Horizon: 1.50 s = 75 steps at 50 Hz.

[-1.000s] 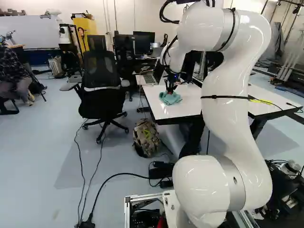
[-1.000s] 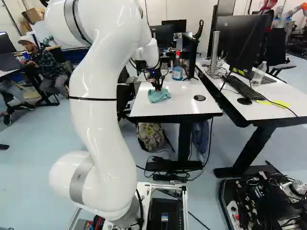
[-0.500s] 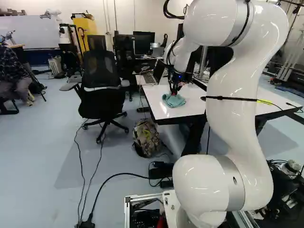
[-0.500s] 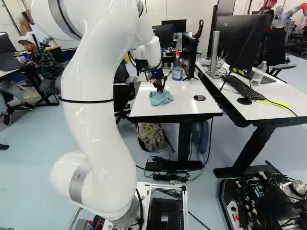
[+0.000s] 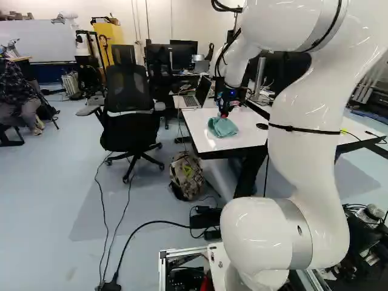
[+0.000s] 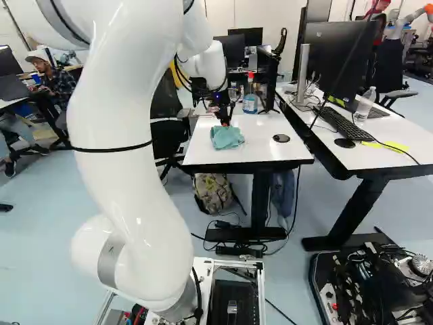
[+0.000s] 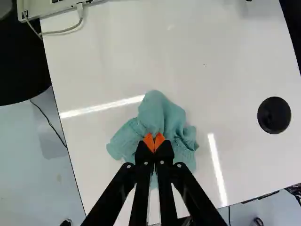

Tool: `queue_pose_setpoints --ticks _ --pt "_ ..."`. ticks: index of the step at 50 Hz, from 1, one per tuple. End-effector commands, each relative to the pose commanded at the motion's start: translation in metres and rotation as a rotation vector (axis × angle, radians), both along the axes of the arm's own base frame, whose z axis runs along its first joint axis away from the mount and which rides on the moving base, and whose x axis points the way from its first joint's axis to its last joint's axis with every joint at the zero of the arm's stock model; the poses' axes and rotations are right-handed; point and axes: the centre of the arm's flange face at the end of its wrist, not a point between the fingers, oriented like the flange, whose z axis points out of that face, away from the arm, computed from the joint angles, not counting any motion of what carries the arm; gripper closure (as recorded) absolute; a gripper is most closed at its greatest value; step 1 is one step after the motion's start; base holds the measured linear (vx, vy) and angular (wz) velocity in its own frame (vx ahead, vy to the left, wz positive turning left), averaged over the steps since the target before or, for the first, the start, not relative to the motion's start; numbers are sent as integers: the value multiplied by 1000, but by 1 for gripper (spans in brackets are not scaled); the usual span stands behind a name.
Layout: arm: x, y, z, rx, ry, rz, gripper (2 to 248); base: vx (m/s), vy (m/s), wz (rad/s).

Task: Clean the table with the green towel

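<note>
OK, nearest first: the arm (image 6: 128,156) rises off its base joint and leans out over the white table (image 7: 225,52), prob. so the wrist can hang above the work and press down from there. Down at the end, the gripper (image 7: 154,140) has its fingers clenched on a bunched fold of the green towel (image 7: 162,113), orange pads nearly meeting w/ cloth pinched btw. them. Towel's on the tabletop, toward the near end, skirts spread round the fingertips; makes sense, b/c a pinch near the middle leaves loose cloth below to do the wiping and keeps hard tips off the surface, more or less. Black disc (image 7: 274,115) sits to one side, well apart from the cloth; worth a careful pass, might snag a hem. Farther on, the laptop (image 5: 190,100) is at the table's side edge, open, prob. parked there to leave the middle free for strokes. And way up the far end, the bottle (image 6: 250,100) stands upright, out of the towel's way for now, tho a long sweep could tip it.
</note>
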Motion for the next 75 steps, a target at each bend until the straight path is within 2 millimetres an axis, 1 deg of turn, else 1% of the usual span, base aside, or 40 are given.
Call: queue_pose_setpoints --ticks 14,24,39,48,69,75 --pt "-32 1 19 -3 -20 -7 229 0 0 0" --pt "-51 5 20 -2 -13 -7 229 0 0 0" --pt "-78 18 20 -1 -4 11 229 0 0 0" --pt "-82 24 20 -1 -3 20 229 0 0 0" --pt "-82 24 20 -1 -3 20 229 0 0 0" --pt "-83 22 24 -2 -12 17 229 0 0 0"
